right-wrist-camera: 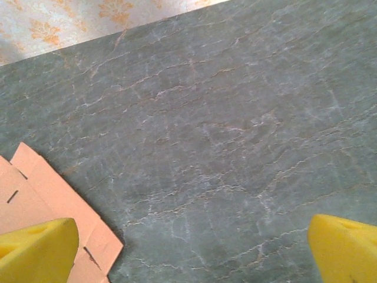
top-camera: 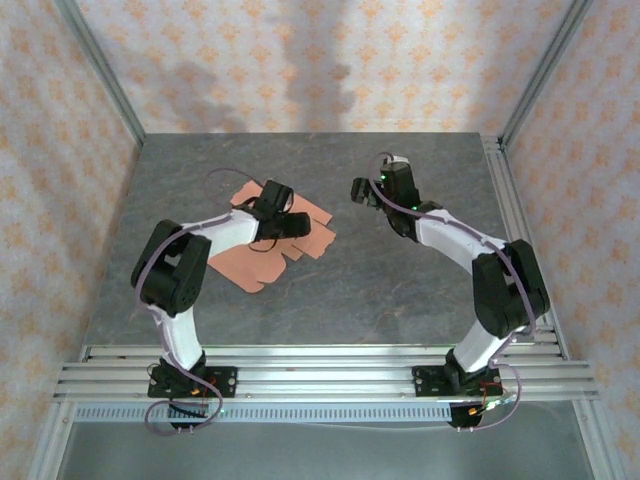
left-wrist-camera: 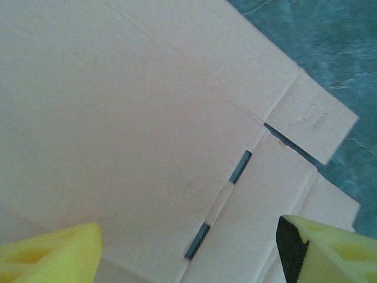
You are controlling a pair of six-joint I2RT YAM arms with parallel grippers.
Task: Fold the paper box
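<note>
The paper box (top-camera: 245,262) lies flat and unfolded on the table (top-camera: 400,290), left of centre. The left gripper (top-camera: 283,224) hangs directly over the sheet, jaws spread and clasping nothing. The right gripper (top-camera: 362,190) is spread wide over bare table, near the sheet's right edge.

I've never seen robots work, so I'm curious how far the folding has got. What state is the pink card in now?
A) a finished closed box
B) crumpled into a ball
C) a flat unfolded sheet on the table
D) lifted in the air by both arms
C: the paper box lies flat on the table, flaps spread out, beneath the open left gripper.
</note>
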